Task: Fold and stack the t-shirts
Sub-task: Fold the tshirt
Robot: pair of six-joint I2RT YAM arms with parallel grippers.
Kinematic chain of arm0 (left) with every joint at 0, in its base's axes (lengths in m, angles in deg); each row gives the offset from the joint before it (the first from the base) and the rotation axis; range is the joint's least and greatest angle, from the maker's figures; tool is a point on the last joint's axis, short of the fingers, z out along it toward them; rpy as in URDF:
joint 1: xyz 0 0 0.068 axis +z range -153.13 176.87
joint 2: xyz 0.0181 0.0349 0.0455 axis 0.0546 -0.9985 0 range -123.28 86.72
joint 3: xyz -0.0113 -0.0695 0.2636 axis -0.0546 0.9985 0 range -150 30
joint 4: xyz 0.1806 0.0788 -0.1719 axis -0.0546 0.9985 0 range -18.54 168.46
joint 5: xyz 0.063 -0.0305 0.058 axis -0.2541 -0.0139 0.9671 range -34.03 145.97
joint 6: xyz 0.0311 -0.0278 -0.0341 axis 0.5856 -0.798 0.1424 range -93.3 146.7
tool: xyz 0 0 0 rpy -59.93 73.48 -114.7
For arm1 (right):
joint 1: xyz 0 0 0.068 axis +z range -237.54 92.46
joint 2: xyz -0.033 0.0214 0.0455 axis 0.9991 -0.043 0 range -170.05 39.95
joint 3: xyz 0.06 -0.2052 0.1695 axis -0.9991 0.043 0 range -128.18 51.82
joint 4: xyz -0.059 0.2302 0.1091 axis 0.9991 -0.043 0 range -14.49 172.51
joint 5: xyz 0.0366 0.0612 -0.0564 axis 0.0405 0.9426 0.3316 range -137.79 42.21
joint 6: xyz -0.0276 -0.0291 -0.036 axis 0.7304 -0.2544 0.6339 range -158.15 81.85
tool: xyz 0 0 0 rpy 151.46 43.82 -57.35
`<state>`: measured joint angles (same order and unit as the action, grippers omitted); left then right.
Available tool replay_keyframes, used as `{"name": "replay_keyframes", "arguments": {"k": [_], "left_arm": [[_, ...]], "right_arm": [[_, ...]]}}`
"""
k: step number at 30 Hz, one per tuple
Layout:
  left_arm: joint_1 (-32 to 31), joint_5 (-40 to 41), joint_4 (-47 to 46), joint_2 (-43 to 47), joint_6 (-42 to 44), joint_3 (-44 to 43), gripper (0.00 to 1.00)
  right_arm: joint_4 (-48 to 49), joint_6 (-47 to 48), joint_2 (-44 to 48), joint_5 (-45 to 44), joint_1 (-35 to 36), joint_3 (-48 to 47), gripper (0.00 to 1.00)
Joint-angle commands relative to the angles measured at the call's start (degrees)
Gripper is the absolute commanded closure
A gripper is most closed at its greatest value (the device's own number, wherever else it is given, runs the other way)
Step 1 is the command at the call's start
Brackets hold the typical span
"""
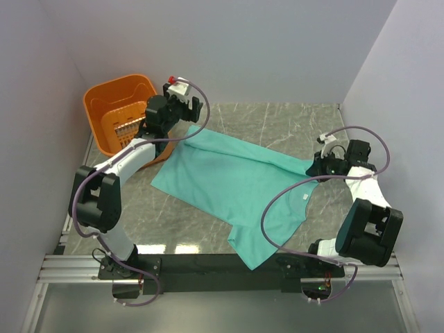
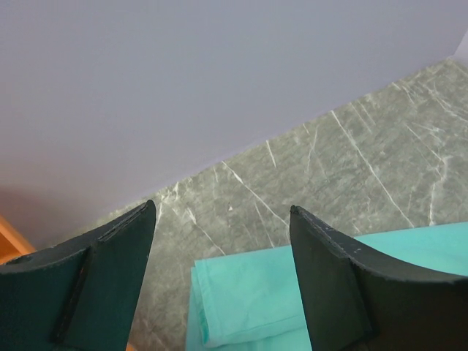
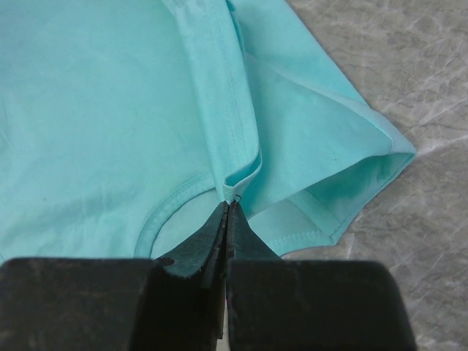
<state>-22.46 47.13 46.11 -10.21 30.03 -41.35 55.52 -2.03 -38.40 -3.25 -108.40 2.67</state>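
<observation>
Teal-green t-shirt (image 1: 229, 180), flat, creased, fold seemingly within clenched right end effector (image 3: 227, 208); left end effector (image 2: 221, 212) released.

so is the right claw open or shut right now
Shut on the t-shirt: in the wrist view the jaws of the right claw meet, pinching a fold of teal cloth.

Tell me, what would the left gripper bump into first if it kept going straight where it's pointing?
Most likely the bare marble table, just past the t-shirt corner under its open jaws. The left gripper seems aimed down at that spot, with the grey wall behind it. Depth is hard to judge.
</observation>
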Motion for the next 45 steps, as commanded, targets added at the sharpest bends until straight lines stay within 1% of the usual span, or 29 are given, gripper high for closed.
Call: {"name": "replay_keyframes", "arguments": {"k": [1, 10, 12, 15, 16, 20, 21, 23, 24, 25, 26, 27, 28, 29, 30, 31, 32, 33, 34, 35, 36, 37, 38, 41, 45], "left_arm": [[-0.18, -1.0, -0.67, 2.88, -1.05, 0.95, 0.21], [-0.18, -0.91, 0.56, 5.34, -2.28, 2.01, 0.22], [-0.18, -1.09, 0.82, 6.04, -2.45, 2.36, 0.22], [-0.27, -0.57, 1.96, 7.89, -2.8, 2.53, 0.22], [-0.27, -0.39, 3.1, 9.2, -2.89, 2.62, 0.22], [-0.18, 0.84, 6.61, 13.94, -2.98, 3.5, 0.22], [-0.27, 1.02, 7.75, 15.0, -5.24, 3.59, 0.22], [-0.27, 1.46, 11.09, 18.86, -6.05, 4.29, 0.21], [-0.27, 2.42, 15.98, 22.97, -9.02, 4.99, 0.21], [-0.27, 2.43, 16.03, 24.57, -9.05, 4.99, 0.21], [-0.18, 2.77, 17.77, 26.24, -9.83, 5.95, 0.2], [-0.27, 2.86, 21.35, 28.0, -11.14, 6.66, 0.2], [-0.18, 3.04, 22.69, 30.02, -11.68, 7.71, 0.2], [-0.18, 2.87, 23.75, 34.22, -12.03, 10.5, 0.2], [-0.18, 2.95, 24.89, 36.61, -12.21, 12.18, 0.19], [-0.09, 3.13, 26.73, 38.98, -12.65, 14.03, 0.16], [-0.18, 3.13, 27.1, 43.79, -12.65, 17.88, 0.16], [-0.18, 3.39, 27.36, 46.19, -12.65, 20.0, 0.13], [-0.18, 3.39, 28.41, 48.39, -12.21, 21.85, 0.1], [-0.27, 3.91, 29.03, 52.5, -11.69, 25.26, 0.1], [-0.27, 4.7, 29.56, 54.28, -10.46, 27.04, 0.09], [-0.27, 5.84, 30.0, 55.95, -10.1, 28.62, 0.08], [-0.53, 8.29, 29.48, 58.93, -9.75, 32.03, 0.06], [-0.97, 8.67, 26.5, 62.72, -10.01, 35.75, 0.02], [-1.06, 8.67, 27.36, 62.12, -10.1, 34.79, 0.03]], "right_arm": [[-2.19, 3.69, 2.93, 1.17, 0.47, 0.71, 1.0], [-3.78, 7.82, 5.13, -1.73, 2.49, 3.79, 1.0], [-4.65, 8.44, 5.4, -2.78, 3.1, 4.32, 0.97], [-6.84, 10.81, 5.92, -4.89, 4.25, 4.23, 0.79], [-7.03, 11.42, 6.36, -6.55, 4.16, 4.23, 0.71], [-7.03, 12.13, 11.19, -10.42, 3.29, 4.41, 0.54], [-7.29, 12.13, 13.2, -10.43, 3.02, 4.15, 0.49], [-6.34, 9.07, 14.1, -10.95, 2.84, 2.83, 0.48], [-3.8, 1.92, 11.14, -10.52, 2.84, 0.56, 0.48], [-3.78, -0.41, 11.11, -10.52, 2.84, 0.54, 0.49], [-3.61, -2.52, 9.37, -10.08, 2.93, -1.55, 0.49], [-3.78, -4.2, 5.78, -8.25, 3.28, -2.52, 0.49], [-4.13, -5.52, 3.75, -7.71, 3.89, -3.32, 0.5], [-4.3, -7.36, 1.73, -7.45, 4.6, -4.8, 0.5], [-4.57, -7.9, -2.04, -7.53, 5.39, -5.6, 0.5], [-5.18, -8.17, -3.81, -7.62, 6.96, -6.39, 0.5], [-5.01, -9.39, -5.31, -7.88, 7.41, -7.79, 0.5], [-4.75, -10.1, -8.02, -7.97, 7.85, -8.59, 0.5], [-4.66, -10.62, -9.27, -9.19, 8.38, -9.47, 0.5], [-4.75, -11.76, -10.24, -10.33, 8.47, -11.48, 0.5], [-4.66, -12.38, -12.16, -11.48, 8.56, -12.46, 0.51], [-5.01, -12.65, -12.88, -11.92, 8.56, -13.25, 0.51], [-5.27, -12.74, -13.58, -13.06, 8.64, -14.48, 0.51], [-6.94, -12.65, -16.22, -13.07, 8.99, -15.8, 0.51], [-7.38, -12.56, -18.33, -13.94, 11.18, -15.98, 0.51]]}}
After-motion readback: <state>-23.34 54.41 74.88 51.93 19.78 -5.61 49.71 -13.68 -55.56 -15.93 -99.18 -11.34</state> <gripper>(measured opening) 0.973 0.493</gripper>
